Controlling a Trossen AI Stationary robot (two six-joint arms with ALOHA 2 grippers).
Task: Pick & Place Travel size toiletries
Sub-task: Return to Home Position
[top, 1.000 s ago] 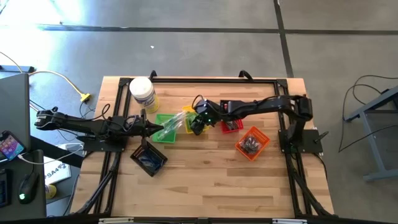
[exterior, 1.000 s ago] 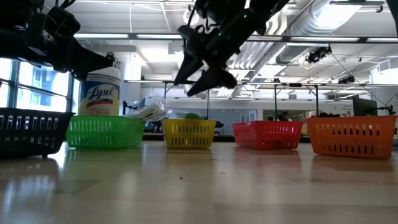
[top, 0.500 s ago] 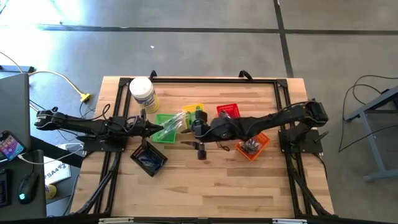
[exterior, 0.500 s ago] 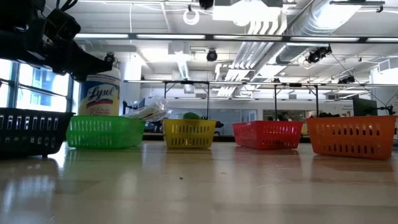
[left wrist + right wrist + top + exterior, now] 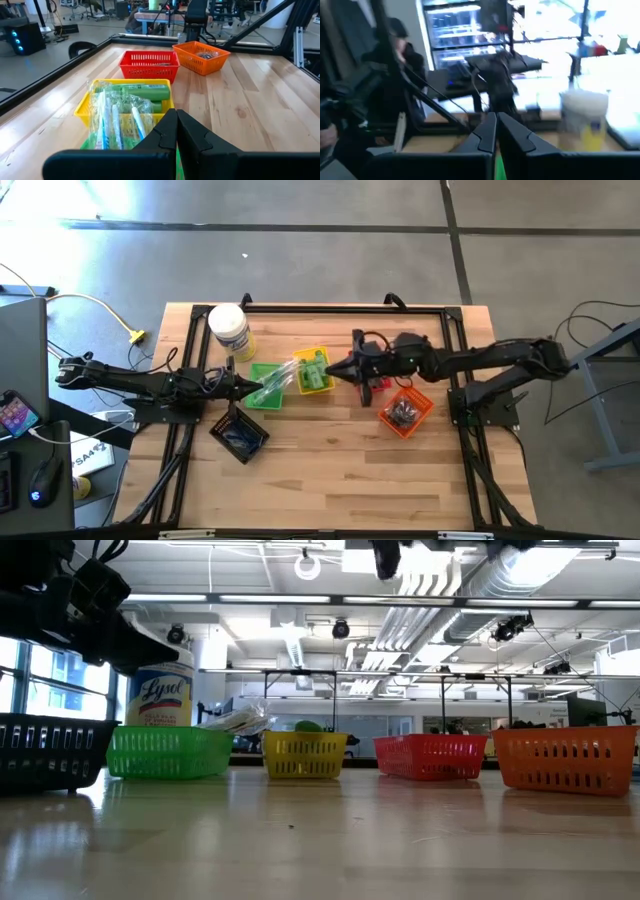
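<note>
Bright green plastic shampoo tubes (image 5: 145, 91), two in sight, lie in the small yellow slatted plastic basket (image 5: 82, 109). A bundle of clear-wrapped thin toothbrush sticks (image 5: 112, 120) rests across it and the neighbouring green plastic basket (image 5: 275, 398). Dark round flat pieces (image 5: 405, 414) sit in the orange basket (image 5: 423, 400).

There are five baskets in all, counting a red one (image 5: 148, 65) and a black one (image 5: 238, 432). They stand on the pale wooden plank desk (image 5: 340, 470) with one white jar with a yellow label (image 5: 228, 328). Grey concrete floor surrounds the desk, and behind it is a bright hall with ceiling ducts.

The left jaws are pressed together at the green basket's edge. The right jaws, also pressed together, are raised between the yellow and red baskets.
</note>
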